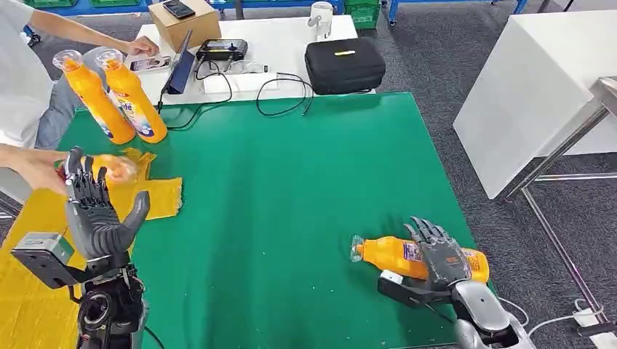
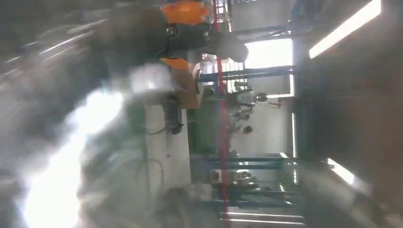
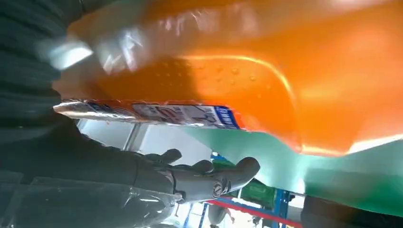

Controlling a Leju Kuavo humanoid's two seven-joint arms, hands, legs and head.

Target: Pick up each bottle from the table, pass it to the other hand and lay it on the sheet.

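An orange bottle (image 1: 389, 256) lies on its side on the green table (image 1: 291, 182) near the front right. My right hand (image 1: 441, 256) rests over its label end; in the right wrist view the bottle (image 3: 285, 80) sits against the palm while the fingers (image 3: 209, 176) stretch out straight beyond it. My left hand (image 1: 94, 207) stands raised with fingers spread, holding nothing, over the yellow sheet (image 1: 29, 305). Just behind it, a person's hand (image 1: 33, 169) holds another orange bottle (image 1: 115, 167) on the sheet. Two more orange bottles (image 1: 134, 98) stand upright at the back left.
A person stands at the left edge. Behind the green table are a black case (image 1: 344, 65), a cardboard box (image 1: 184, 25), a tablet and looping cables (image 1: 280, 94). A white table (image 1: 531, 94) and a metal frame stand to the right.
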